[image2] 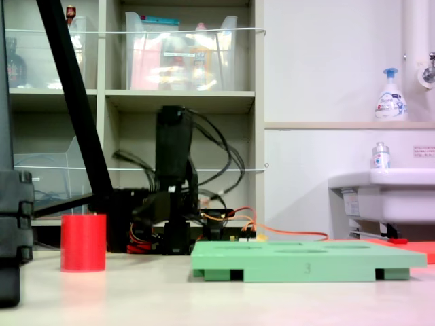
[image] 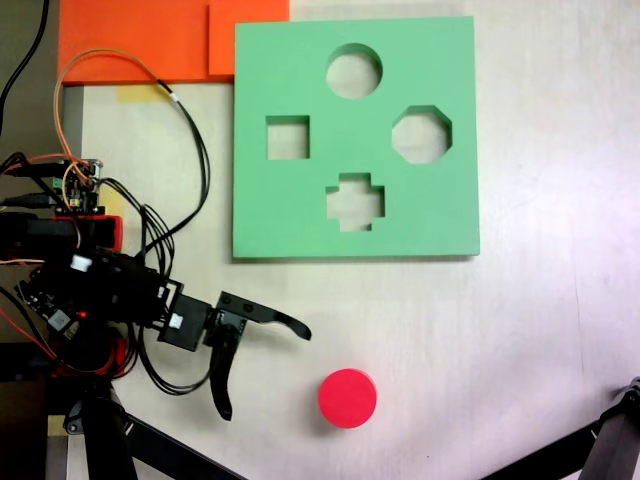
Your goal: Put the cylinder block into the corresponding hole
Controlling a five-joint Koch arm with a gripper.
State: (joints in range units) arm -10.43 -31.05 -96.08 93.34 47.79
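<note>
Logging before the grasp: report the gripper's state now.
Gripper: open, jaws spread wide, holding nothing; the short red foam cylinder block sits untouched on the table.

- In the second exterior view the arm (image2: 173, 197) is motion-blurred, so how its jaws stand cannot be told.
- There, the hole's shape is unreadable from the green board's (image2: 306, 258) side.
- The first exterior view's 9 o'clock edge cuts off the arm's base (image: 40, 290).
</note>
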